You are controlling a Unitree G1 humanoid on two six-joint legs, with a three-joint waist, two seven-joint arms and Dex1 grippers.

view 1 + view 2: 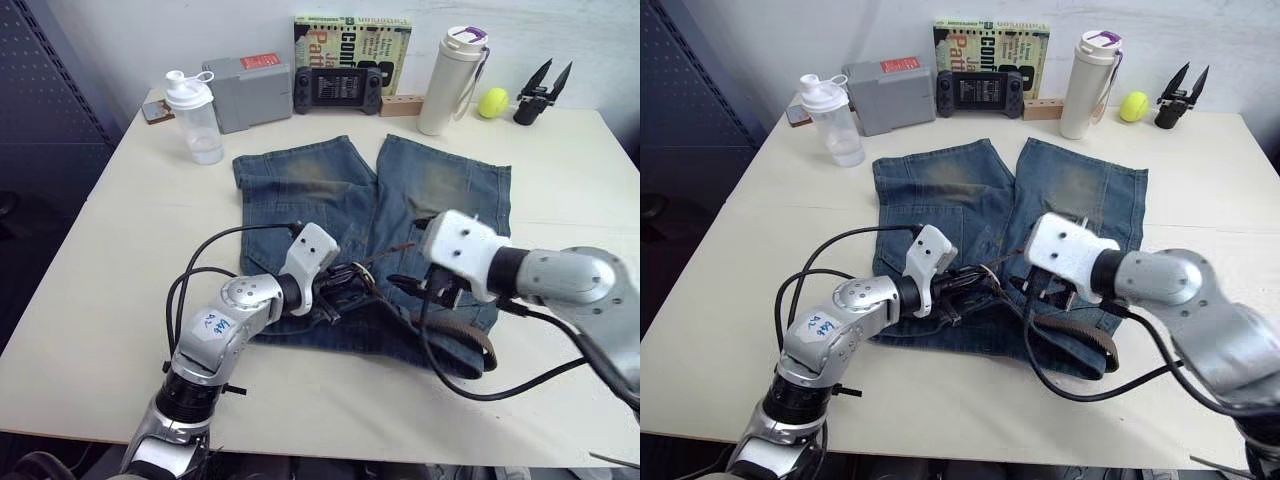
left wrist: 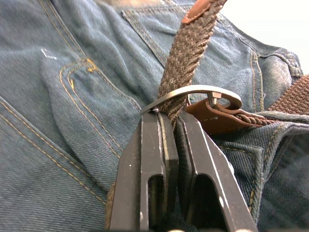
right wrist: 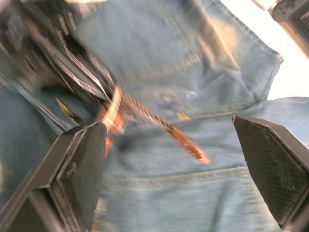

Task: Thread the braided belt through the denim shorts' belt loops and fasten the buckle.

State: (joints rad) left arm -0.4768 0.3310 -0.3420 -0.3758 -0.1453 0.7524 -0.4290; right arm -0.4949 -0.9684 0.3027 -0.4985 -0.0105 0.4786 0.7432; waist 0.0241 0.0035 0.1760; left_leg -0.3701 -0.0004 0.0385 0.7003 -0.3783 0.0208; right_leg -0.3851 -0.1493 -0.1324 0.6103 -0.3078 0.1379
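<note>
The denim shorts [image 1: 300, 190] lie flat on the table, legs pointing away, waistband toward me. The braided belt [image 2: 190, 48] runs brown along the waistband [image 1: 470, 335] and up through the buckle [image 2: 193, 92], a curved grey metal frame. My left gripper [image 2: 174, 121] is shut on the belt just below the buckle, at the middle of the waistband [image 1: 345, 283]. My right gripper [image 3: 176, 159] hangs open just to the right of it, above the belt's leather tip [image 3: 188, 145], touching nothing. I cannot tell the belt loops apart from the waistband's folds.
Along the table's far edge stand a shaker bottle [image 1: 195, 115], a grey box [image 1: 245, 90], a game controller [image 1: 337, 88], a book [image 1: 352, 35], a white flask [image 1: 450, 80], a tennis ball [image 1: 492, 102] and a black two-pronged tool [image 1: 540, 90]. Black cables loop over the near tabletop.
</note>
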